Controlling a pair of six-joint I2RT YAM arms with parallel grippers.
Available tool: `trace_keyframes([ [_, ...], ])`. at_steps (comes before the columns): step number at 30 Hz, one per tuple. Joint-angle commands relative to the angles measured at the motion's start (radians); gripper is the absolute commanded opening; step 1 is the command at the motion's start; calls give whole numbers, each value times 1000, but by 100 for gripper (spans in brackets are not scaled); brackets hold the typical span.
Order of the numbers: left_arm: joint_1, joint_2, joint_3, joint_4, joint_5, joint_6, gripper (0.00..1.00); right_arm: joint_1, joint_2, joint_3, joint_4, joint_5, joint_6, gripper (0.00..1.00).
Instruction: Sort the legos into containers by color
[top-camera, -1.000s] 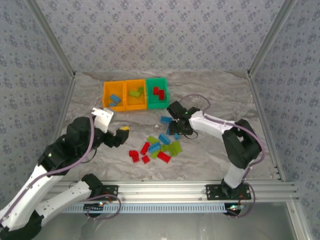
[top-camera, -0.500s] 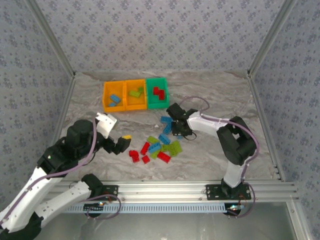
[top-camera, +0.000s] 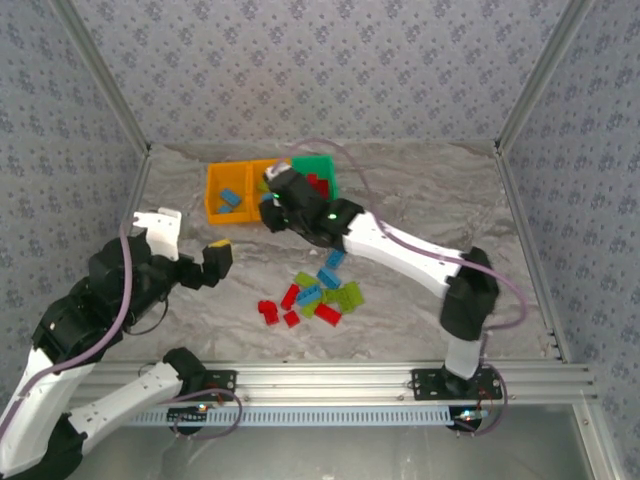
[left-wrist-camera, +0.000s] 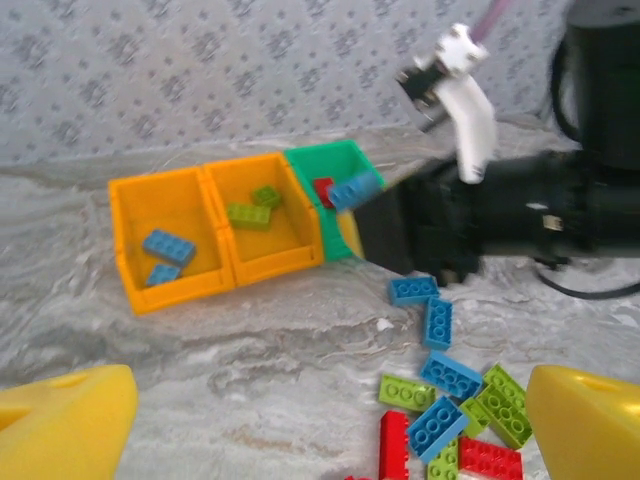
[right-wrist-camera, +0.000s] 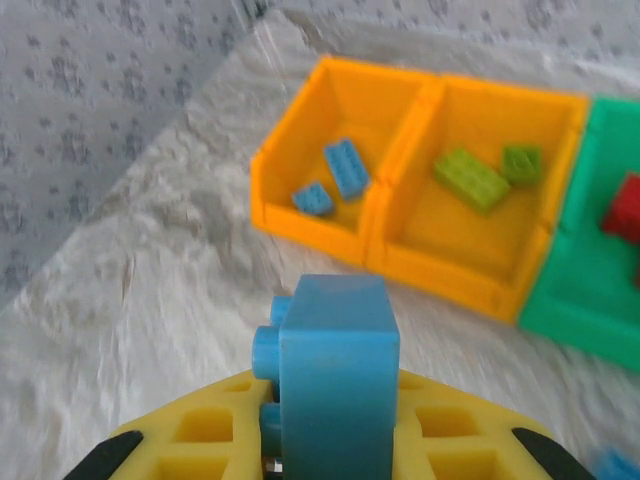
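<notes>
Above the bin row's near edge, R gripper (top-camera: 272, 200) is clamped on a blue lego (right-wrist-camera: 335, 365). Beyond it: end orange bin (right-wrist-camera: 290, 215) w/ two blue bricks, mid orange bin (right-wrist-camera: 470, 285) w/ green ones, green bin (right-wrist-camera: 575, 325) w/ red. L gripper (top-camera: 213, 258) hangs w/ jaws spread wide, nothing between them, near the loose pile (top-camera: 320, 295) on the table (top-camera: 430, 190).

Left arm (top-camera: 95, 325): white link shells, black joint housings, lilac left cable (top-camera: 127, 265) running along it. Right arm (top-camera: 400, 245): same white-and-black build, lilac right cable (top-camera: 520, 305), small green light (top-camera: 329, 214) at wrist. Black bases (top-camera: 188, 368) bolted onto aluminium rail (top-camera: 340, 378). Left hand (left-wrist-camera: 325, 430): smooth yellow fingertips (left-wrist-camera: 60, 425). Right hand (right-wrist-camera: 335, 440): yellow pads (right-wrist-camera: 200, 435) with square recesses, black corners.
</notes>
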Motion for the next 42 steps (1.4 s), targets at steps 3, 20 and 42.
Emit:
trace_keyframes([
  [3,-2,-16,-17,-76,-43,-93,99,-21,319,287,68,105,-148,20],
  [20,-2,12,-83,-72,-47,-14,99,-82,873,943,104,7,-230,46],
  [42,-2,126,-202,14,123,-189,99,-72,20,250,-262,-34,-79,64],
])
